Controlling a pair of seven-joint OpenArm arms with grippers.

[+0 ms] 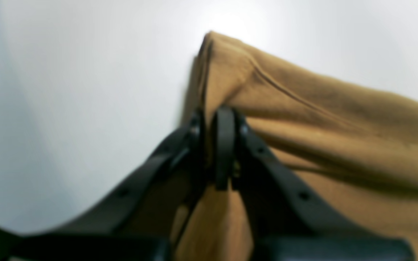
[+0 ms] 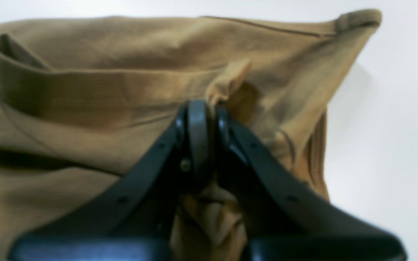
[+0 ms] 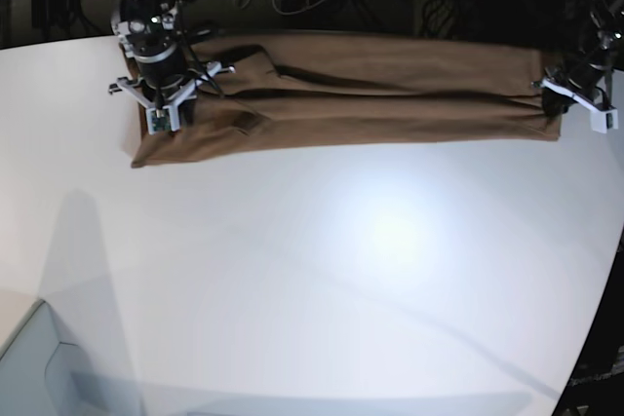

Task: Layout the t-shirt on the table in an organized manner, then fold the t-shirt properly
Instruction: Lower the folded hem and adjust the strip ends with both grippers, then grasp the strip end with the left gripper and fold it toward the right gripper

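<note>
White worktop (image 3: 341,270) with a curved edge, dark clutter of cables behind it; brown t-shirt (image 3: 361,94) lies stretched in a long folded band across the far side of the worktop, creased lengthwise; right gripper (image 2: 209,112) at the band's end on the base view's left, jaws clenched on a pinch of cloth beside a hemmed edge; left gripper (image 1: 218,119) at the opposite end, jaws clenched on the shirt's corner fold; both wrist views blurred.

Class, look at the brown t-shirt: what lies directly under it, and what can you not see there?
The t-shirt lies as a long folded band on the white table. Only bare tabletop shows around it; the part beneath is covered.
</note>
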